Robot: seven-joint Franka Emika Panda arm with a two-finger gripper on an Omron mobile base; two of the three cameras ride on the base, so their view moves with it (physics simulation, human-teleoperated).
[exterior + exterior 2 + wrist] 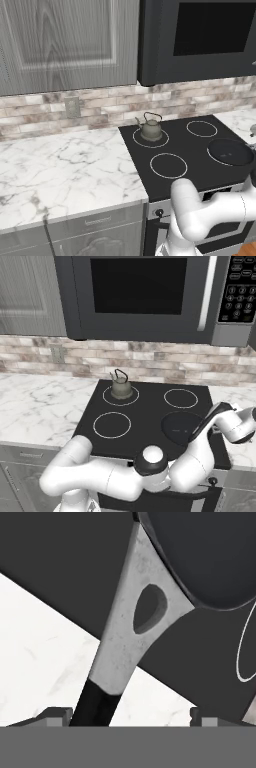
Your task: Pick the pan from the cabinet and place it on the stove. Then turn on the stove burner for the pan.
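The black pan (230, 151) (181, 426) rests flat on the front right burner of the stove (190, 145) (145, 416). Its handle (122, 642), a grey bracket with a hole and then a black grip, points off the stove's right edge over the marble. My gripper (131, 718) hovers right over that handle, open. The two fingertips (57, 714) stand wide on either side and touch nothing. Part of a white burner ring (242, 647) shows beside the pan. The cabinet (60, 40) (25, 291) hangs at the upper left with its doors shut.
A grey-green kettle (150, 127) (120, 387) stands on the back left burner. The black microwave (200, 35) (145, 296) hangs over the stove. A black knob (159, 212) shows on the silver front strip. Marble counter (60, 170) lies to the stove's left.
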